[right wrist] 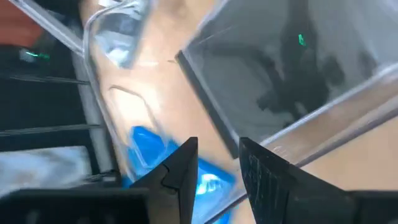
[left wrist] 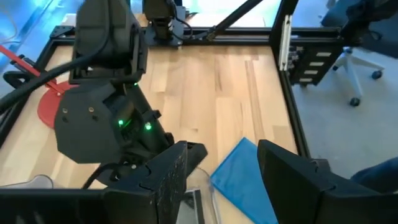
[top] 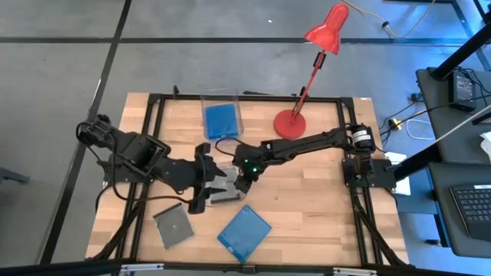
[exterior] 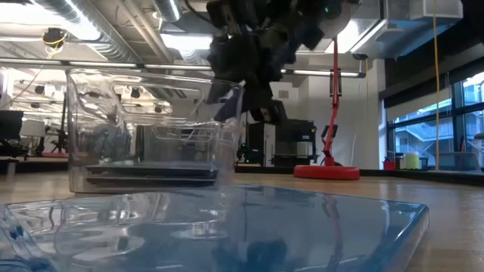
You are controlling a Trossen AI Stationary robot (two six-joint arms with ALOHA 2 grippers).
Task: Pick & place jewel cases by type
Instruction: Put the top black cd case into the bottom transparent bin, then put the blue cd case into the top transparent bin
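1. The left tool (top: pixel 217 182) sits over the middle of the wooden counter (top: pixel 307 199), its fingers (left wrist: pixel 165 186) about half open with nothing between them.
2. The right tool (top: pixel 244 178) hangs just beside it, above a clear bin (top: pixel 224 186) at mid-counter. Its fingers (right wrist: pixel 180 168) stand a narrow gap apart and seem to hold nothing, though the wrist view is blurred.
3. That bin has dark grey cases (exterior: pixel 151 174) lying flat on its bottom.
4. A second clear bin (top: pixel 221 116) stands at the far edge with a blue case (top: pixel 220 123) inside.
5. Another blue case (top: pixel 245 231) lies loose on the counter at the near edge, right of centre.
6. A grey case (top: pixel 173 227) lies to its left, also near the edge, apart from it.
7. A red desk lamp (top: pixel 291 123) stands at the far side, right of the far bin.
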